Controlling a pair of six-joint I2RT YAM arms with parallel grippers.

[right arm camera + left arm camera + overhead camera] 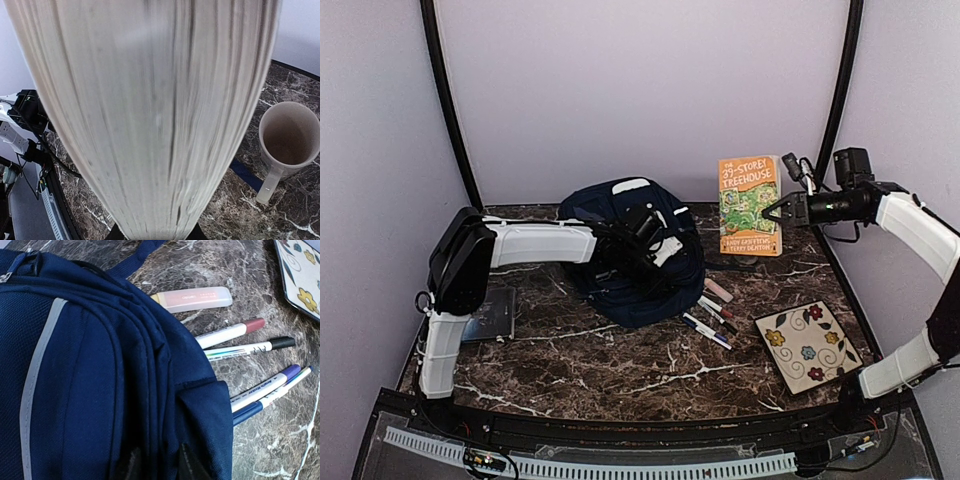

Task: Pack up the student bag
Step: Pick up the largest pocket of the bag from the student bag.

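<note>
The student bag (630, 250) is a navy blue backpack lying at the middle back of the table. It fills the left wrist view (90, 370), with a grey stripe on its front. My left gripper (650, 268) rests on the bag's right side, and its jaws (159, 465) are closing around a fold of the blue fabric. My right gripper (767, 211) is shut on the right edge of an orange and green paperback book (748, 205) and holds it upright above the table at the back right. The book's page edges (150, 110) fill the right wrist view.
Several pens (715, 318) and a pink translucent case (718, 290) lie just right of the bag, also in the left wrist view (250, 347). A flowered square plate (807, 345) sits front right. A beige mug (287, 137) stands behind the book. A grey metal plate (490, 315) lies at the left.
</note>
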